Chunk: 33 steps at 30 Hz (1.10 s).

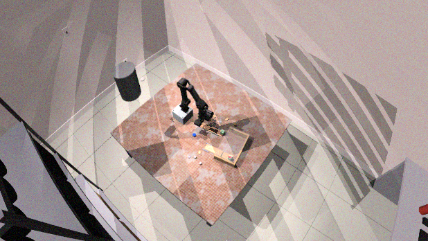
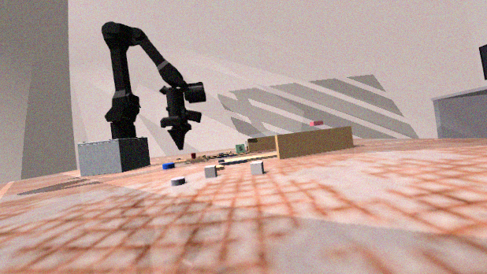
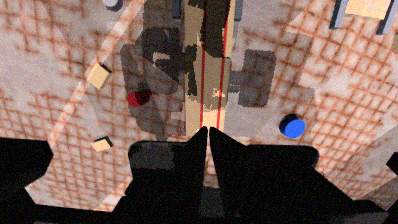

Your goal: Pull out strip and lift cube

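While the gripper (image 2: 178, 142) is hanging clear above the mat (image 2: 276, 205), its jaws are sitting nearly together, gripping nothing. The tan strip (image 3: 210, 75) is lying directly below; the green labelled cube (image 2: 240, 148) is resting beside the wooden tray (image 2: 313, 142).

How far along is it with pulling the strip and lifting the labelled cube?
Partway, it seems: the red-lined strip lies stretched out below the hand, and the green labelled cube sits outside the wooden box. In hand: nothing; the hand hangs above the floor, nearly shut and empty. Left: reach the cube, grasp it, hold it up.
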{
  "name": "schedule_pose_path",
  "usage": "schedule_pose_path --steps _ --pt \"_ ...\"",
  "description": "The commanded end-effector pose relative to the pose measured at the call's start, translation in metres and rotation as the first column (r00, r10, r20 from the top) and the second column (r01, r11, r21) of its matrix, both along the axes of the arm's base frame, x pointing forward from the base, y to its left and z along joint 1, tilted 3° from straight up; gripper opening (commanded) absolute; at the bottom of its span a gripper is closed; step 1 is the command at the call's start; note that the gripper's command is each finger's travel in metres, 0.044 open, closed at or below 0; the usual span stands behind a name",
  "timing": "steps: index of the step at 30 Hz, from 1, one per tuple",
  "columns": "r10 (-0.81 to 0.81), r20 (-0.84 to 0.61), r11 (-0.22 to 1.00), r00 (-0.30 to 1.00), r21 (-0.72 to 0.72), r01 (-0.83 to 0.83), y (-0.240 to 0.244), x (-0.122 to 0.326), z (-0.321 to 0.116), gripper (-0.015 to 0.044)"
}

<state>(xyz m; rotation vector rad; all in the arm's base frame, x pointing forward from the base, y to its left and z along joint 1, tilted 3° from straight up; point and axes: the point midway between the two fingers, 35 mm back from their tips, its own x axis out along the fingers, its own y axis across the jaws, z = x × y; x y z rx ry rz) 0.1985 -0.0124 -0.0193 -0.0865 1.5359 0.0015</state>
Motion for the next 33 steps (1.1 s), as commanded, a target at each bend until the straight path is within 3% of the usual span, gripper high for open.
schedule_pose_path --steps 1,15,33 --pt "0.001 0.0 1.0 1.0 0.001 -0.001 0.001 0.012 0.003 0.0079" --pt "0.005 0.005 1.0 1.0 0.001 -0.005 0.006 0.061 0.009 0.044" --pt "0.005 0.011 1.0 1.0 0.002 -0.005 0.012 0.123 0.019 0.044"
